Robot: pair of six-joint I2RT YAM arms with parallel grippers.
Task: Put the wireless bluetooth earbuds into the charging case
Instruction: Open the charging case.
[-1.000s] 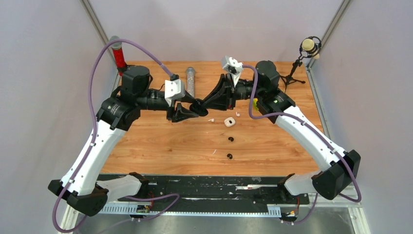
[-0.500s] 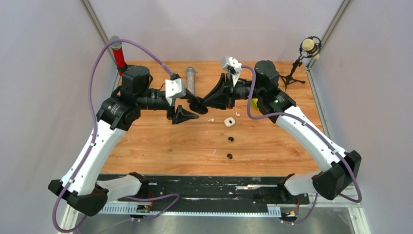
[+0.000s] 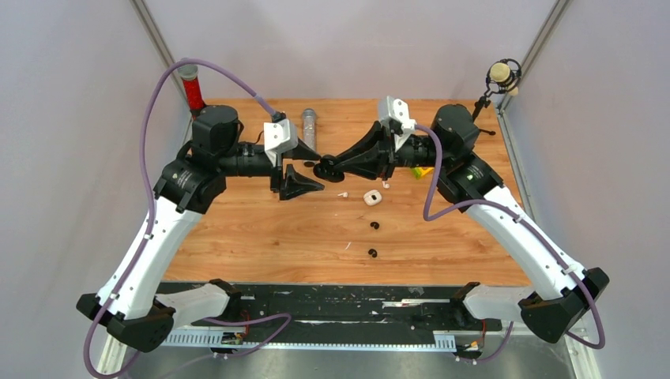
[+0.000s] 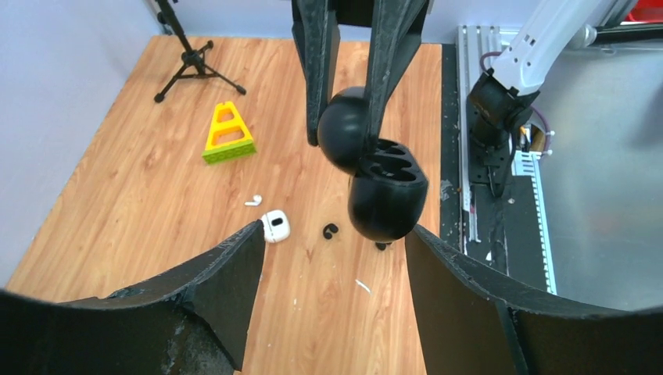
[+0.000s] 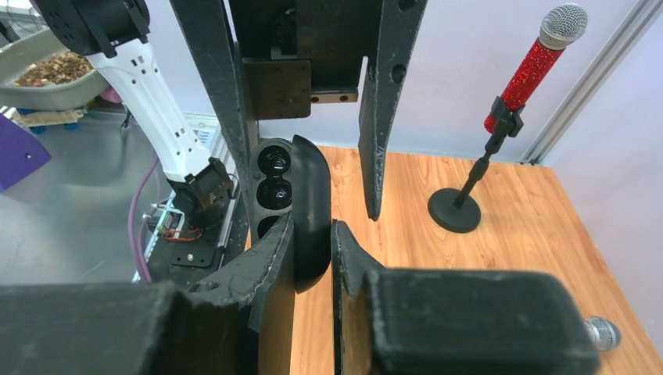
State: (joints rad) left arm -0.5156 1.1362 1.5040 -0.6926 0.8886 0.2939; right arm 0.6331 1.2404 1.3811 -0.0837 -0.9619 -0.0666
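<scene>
Over the far middle of the table, my right gripper (image 5: 311, 226) is clamped on the lid of the black charging case (image 4: 387, 199), which hangs open with its sockets turned to my right gripper, and my left gripper's fingers are spread wide and empty just beside it. The black earbuds, one (image 3: 374, 226) behind the other (image 3: 371, 253), lie below toward the near edge. My free left arm looks best placed to reach them, with the white case (image 3: 371, 197) and a white earbud (image 3: 343, 193) lying in between
</scene>
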